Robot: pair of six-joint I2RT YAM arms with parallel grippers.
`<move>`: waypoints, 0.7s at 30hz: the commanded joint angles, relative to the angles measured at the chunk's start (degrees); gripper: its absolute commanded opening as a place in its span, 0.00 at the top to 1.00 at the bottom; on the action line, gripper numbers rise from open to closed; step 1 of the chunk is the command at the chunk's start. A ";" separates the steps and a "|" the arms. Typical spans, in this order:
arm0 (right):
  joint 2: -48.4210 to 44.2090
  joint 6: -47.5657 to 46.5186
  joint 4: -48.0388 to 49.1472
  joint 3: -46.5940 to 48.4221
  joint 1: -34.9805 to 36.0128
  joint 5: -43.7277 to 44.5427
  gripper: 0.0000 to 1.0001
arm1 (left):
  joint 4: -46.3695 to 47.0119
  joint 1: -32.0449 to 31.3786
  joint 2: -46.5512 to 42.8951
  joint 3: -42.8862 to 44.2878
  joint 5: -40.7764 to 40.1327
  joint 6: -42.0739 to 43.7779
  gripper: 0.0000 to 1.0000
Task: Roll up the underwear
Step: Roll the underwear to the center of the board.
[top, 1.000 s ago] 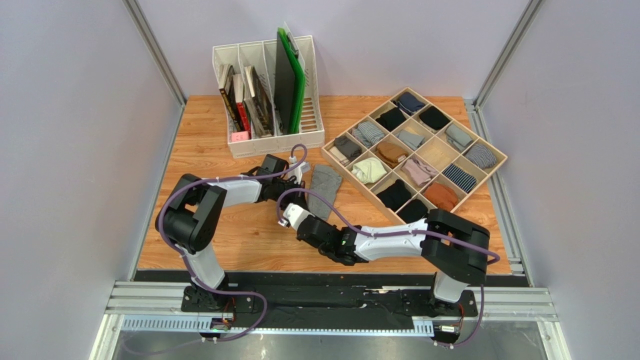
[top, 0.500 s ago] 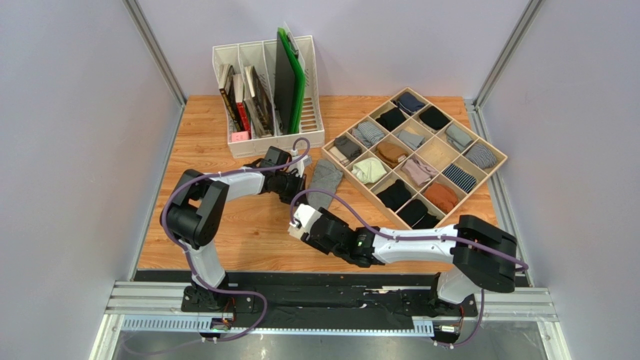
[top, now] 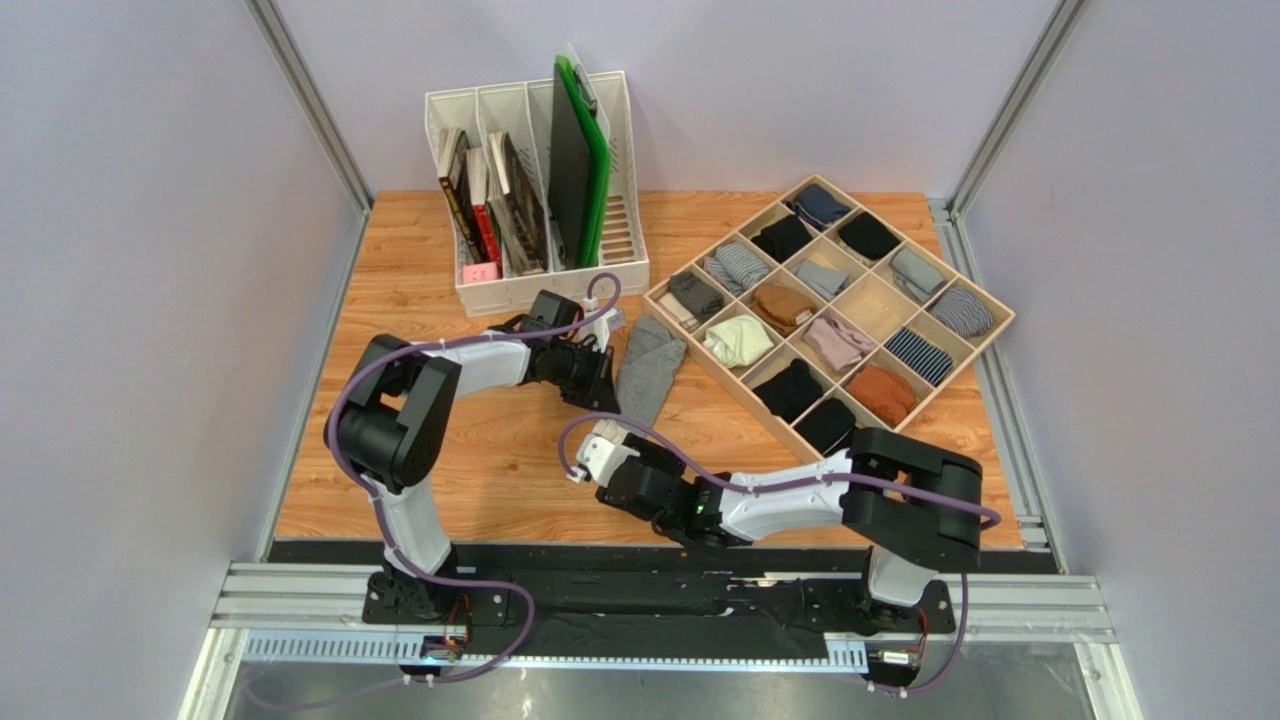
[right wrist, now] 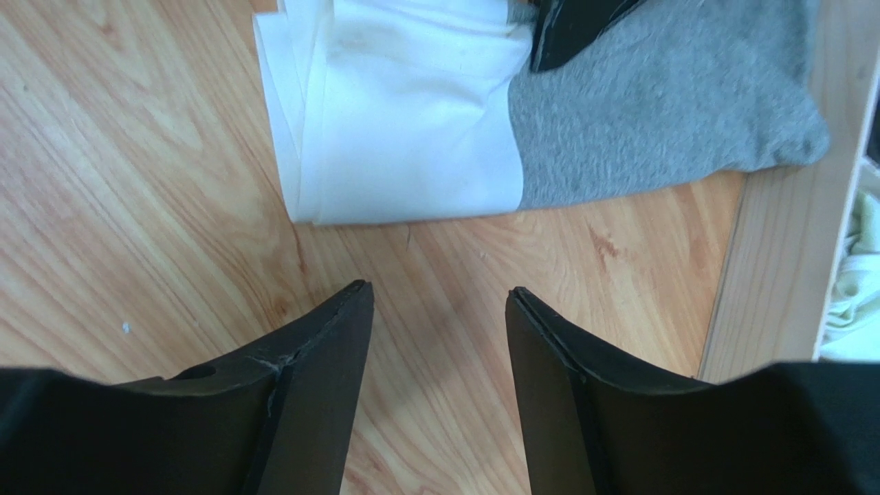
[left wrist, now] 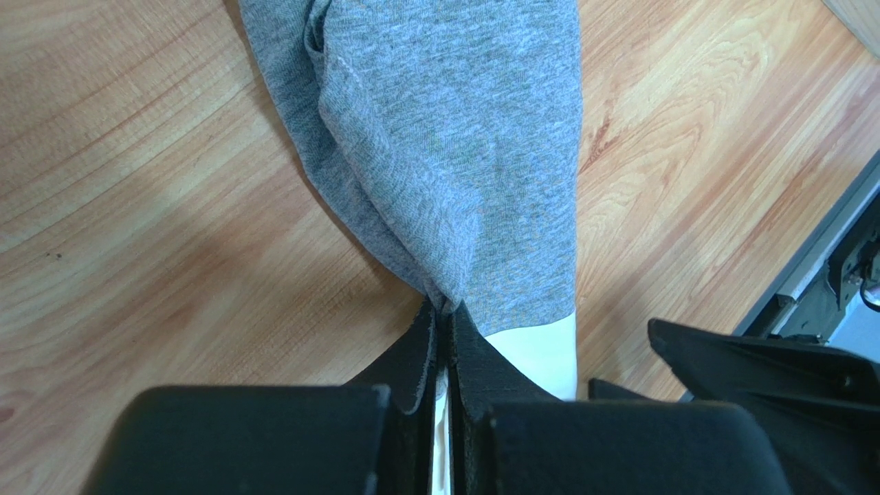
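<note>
The underwear is a heather-grey knit strip with a white waistband at its near end, lying folded lengthwise on the wooden table beside the organizer. My left gripper is shut on its near left edge; in the left wrist view the grey fabric runs into the closed fingertips and the white waistband shows beside them. My right gripper is open and empty, just short of the waistband. It hovers over bare wood.
A wooden organizer tray with several rolled bundles stands at the right; its edge is close to the right gripper. A white file rack with books and a green board stands at the back.
My right arm has barely moved and is still close to the underwear. My left gripper has barely moved along the garment's left side and now grips its waistband end.
</note>
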 commanded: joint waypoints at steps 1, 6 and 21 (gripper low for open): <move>2.93 -3.09 6.51 0.67 1.72 2.48 0.42 | -0.93 0.54 1.75 0.38 -1.42 2.00 1.00; 4.60 -5.11 9.23 0.76 3.30 2.66 0.43 | -0.85 0.71 1.75 0.29 -0.98 1.82 1.00; 9.78 -8.98 12.75 3.05 4.53 1.52 0.48 | -0.76 0.98 1.22 0.11 -0.46 1.65 1.00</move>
